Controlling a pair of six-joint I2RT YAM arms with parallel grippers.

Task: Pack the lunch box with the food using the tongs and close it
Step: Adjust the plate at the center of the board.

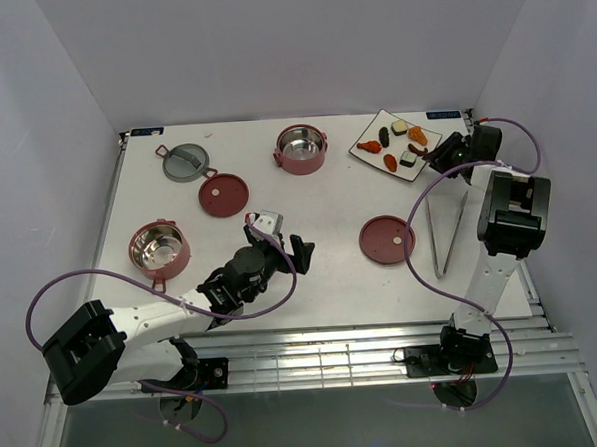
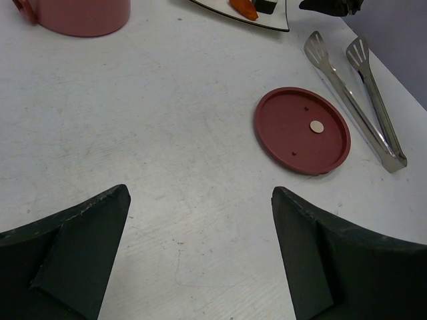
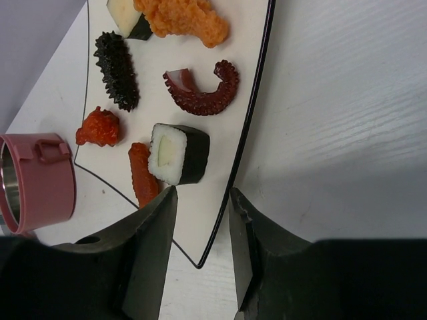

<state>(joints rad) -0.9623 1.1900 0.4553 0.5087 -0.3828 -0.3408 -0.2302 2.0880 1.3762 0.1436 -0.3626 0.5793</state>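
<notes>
The food lies on a square white plate (image 1: 427,149) at the back right: a sushi roll (image 3: 179,153), a dark red tentacle (image 3: 203,90), an orange fried piece (image 3: 180,17), a black spiky piece (image 3: 117,70). My right gripper (image 3: 203,197) stands astride the plate's near corner, one finger over the plate by the roll, the other off it; its jaws are apart and pinch nothing. The tongs (image 1: 447,231) lie untouched on the table right of a red lid (image 1: 386,239). Two lunch box bowls (image 1: 160,248) (image 1: 302,148) stand open. My left gripper (image 1: 284,239) hovers open mid-table.
A grey-green top lid (image 1: 186,161) and a second red disc lid (image 1: 223,194) lie at the back left. White walls close in the table on three sides. Purple cables loop round both arms.
</notes>
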